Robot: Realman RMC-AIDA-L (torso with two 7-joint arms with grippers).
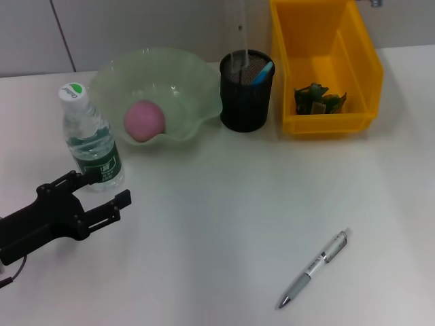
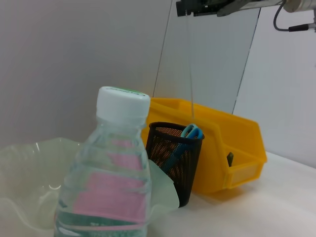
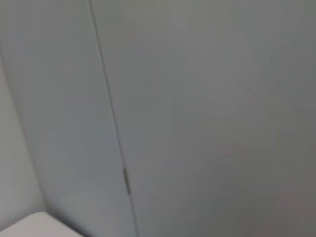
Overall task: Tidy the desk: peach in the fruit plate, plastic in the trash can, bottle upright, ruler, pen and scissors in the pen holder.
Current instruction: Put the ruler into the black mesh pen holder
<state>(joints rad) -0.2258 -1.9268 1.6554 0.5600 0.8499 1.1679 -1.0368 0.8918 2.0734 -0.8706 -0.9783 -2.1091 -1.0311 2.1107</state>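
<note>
- Fingers of the left gripper (image 1: 107,189) spread open, empty, just beside the base of the upright bottle (image 1: 90,138).
- Right gripper (image 2: 197,7) high above the pen holder (image 1: 247,90), seen only in the left wrist view; a clear ruler (image 2: 189,64) hangs from it into the holder, so it reads as closed on the ruler.
- Peach (image 1: 144,120) in fruit plate (image 1: 194,75); plastic (image 1: 317,99) in yellow bin (image 1: 362,64); scissors (image 1: 264,70) in holder.
- Pen (image 1: 315,267) lies alone on the table (image 1: 217,210), well apart from the holder.
- Judgement: let the ruler go only once its lower end is seated; then take the pen across its barrel, mid-length.
</note>
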